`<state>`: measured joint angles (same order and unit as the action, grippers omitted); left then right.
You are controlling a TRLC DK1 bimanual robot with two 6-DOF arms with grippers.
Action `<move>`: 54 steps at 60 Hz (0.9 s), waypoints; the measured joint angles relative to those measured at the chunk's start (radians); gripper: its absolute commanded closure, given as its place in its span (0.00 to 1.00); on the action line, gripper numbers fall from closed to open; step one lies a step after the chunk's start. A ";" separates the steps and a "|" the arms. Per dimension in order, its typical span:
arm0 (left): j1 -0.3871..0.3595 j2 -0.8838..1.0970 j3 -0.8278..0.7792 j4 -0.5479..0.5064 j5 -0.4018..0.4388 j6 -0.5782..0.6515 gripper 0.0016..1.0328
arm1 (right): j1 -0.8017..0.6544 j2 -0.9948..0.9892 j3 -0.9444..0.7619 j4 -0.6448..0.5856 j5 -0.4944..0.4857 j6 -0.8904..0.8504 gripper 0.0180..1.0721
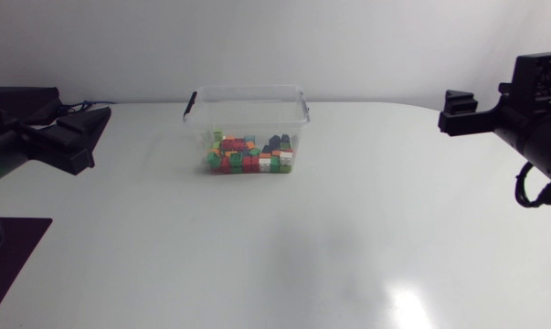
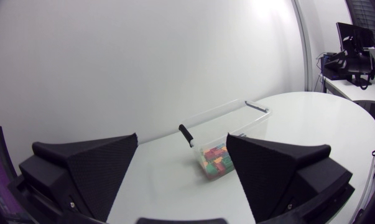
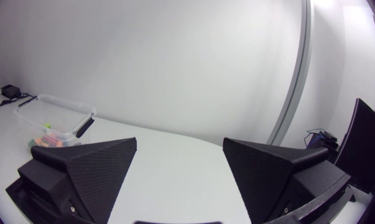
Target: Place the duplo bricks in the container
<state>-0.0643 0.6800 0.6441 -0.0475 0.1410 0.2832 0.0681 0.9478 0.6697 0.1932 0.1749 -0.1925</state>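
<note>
A clear plastic container [image 1: 247, 110] with black handle clips stands at the back middle of the white table. Several duplo bricks [image 1: 249, 153] in red, green, orange, white and black lie piled inside it. My left gripper [image 1: 85, 132] is held above the left side of the table, open and empty, pointing toward the container. In the left wrist view the container [image 2: 237, 121] with its bricks [image 2: 216, 158] lies ahead of the open left gripper [image 2: 181, 168]. My right gripper [image 3: 180, 168] is open and empty, with the container [image 3: 58, 115] ahead and off to one side of it. The right arm [image 1: 531, 119] is at the right edge.
A monitor with a dark purple screen stands at the front left corner of the table [image 1: 302, 256]. A black adapter and cable [image 3: 12, 91] lie on the table to the left of the container.
</note>
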 measured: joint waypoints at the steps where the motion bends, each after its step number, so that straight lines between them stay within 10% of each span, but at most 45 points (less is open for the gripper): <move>1: 0.004 -0.012 -0.008 -0.002 0.000 -0.002 0.04 | -0.008 -0.014 -0.009 0.002 -0.006 -0.003 0.05; 54: 0.097 -0.482 -0.393 0.005 -0.046 -0.108 0.04 | -0.047 -0.613 -0.429 -0.050 -0.079 -0.011 0.05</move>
<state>0.0330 0.1982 0.2516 -0.0425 0.0948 0.1749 0.0212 0.3351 0.2409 0.1436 0.0956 -0.2035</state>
